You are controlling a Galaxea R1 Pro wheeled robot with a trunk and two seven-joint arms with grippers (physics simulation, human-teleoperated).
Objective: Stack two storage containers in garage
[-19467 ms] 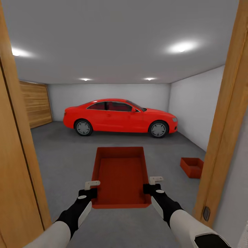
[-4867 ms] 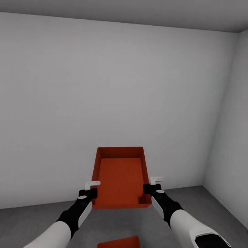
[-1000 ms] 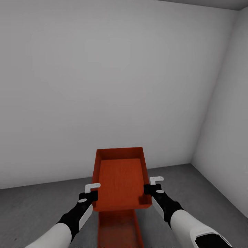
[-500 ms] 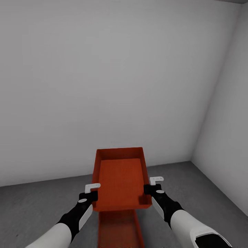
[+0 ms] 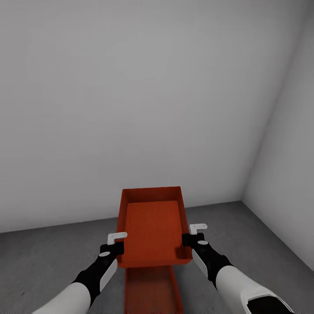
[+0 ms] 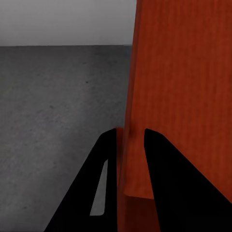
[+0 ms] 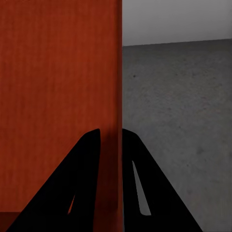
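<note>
1. Orange-red and open at the top, a smooth-walled rectangular storage container (image 5: 152,226) is held up in the air between both arms, in front of a plain white garage wall (image 5: 131,109).
2. The left gripper (image 5: 116,244) pinches the container's left side wall near the close corner; in the left wrist view its two black fingers (image 6: 104,183) sit on either side of the thin orange wall (image 6: 183,96), one inside and one outside.
3. The right gripper (image 5: 190,239) pinches the opposite side wall the same way; in the right wrist view its black fingers (image 7: 79,179) straddle the wall edge (image 7: 58,87).
4. A second identical orange-red storage container (image 5: 151,290) rests on the dark grey, rough concrete-like floor (image 5: 48,253), directly below the held one and partly hidden by it.
5. The lifted container hangs clear above the lower one, roughly lined up with it, long sides running the same way.
6. The white side wall (image 5: 288,174) meets the back wall at a corner to the right.
</note>
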